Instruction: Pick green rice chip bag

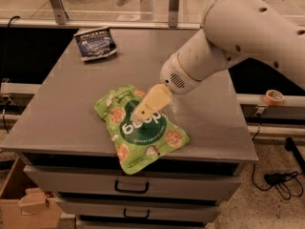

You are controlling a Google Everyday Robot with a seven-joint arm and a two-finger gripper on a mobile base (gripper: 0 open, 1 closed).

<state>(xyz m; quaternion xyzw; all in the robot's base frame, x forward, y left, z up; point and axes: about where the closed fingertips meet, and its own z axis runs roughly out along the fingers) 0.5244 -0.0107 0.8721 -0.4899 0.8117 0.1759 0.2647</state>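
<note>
The green rice chip bag (143,132) lies flat near the front edge of the grey cabinet top (66,99), its lower corner hanging a little over the edge. It is light green with a dark green logo, white lettering and round tan rice cakes. My gripper (141,113) is cream-coloured and hangs from the big white arm (238,37) that comes in from the upper right. It is over the middle of the bag, its tip at or just above the bag's upper half, covering part of the logo.
A smaller dark blue snack bag (95,43) lies at the back left of the cabinet top. The cabinet has grey drawers with handles (130,187) below. A roll of tape (273,97) sits on a ledge at the right. A cardboard box (19,204) stands at lower left.
</note>
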